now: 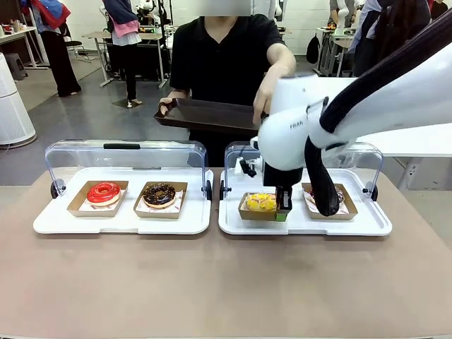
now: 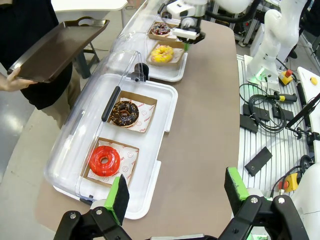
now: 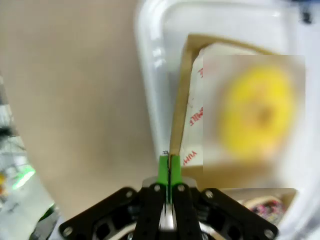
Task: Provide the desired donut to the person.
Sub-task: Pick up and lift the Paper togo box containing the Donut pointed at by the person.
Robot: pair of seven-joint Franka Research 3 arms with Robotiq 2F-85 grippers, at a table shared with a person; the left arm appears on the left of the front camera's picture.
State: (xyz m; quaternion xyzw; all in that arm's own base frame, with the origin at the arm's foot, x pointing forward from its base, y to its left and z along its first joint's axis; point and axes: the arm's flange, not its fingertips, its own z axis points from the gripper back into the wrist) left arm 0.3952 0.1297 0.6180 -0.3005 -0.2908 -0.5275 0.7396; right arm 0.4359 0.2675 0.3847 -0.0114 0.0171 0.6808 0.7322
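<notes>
A tan table [image 1: 212, 282] carries two white lidded trays side by side, clear lids raised. Above its left end the left gripper [image 2: 177, 189] hangs with jaws spread, grasping nothing. In the right tray [image 1: 304, 224], the right gripper [image 1: 284, 208] is clenched on the right rim of the cardboard boat [image 1: 256, 215] holding the yellow donut [image 1: 260, 202]. Beyond, the person [image 1: 222, 56] holds a dark serving tray [image 1: 208, 113].

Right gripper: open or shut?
The right gripper is shut: its green pads pinch the yellow donut's box wall.
</notes>
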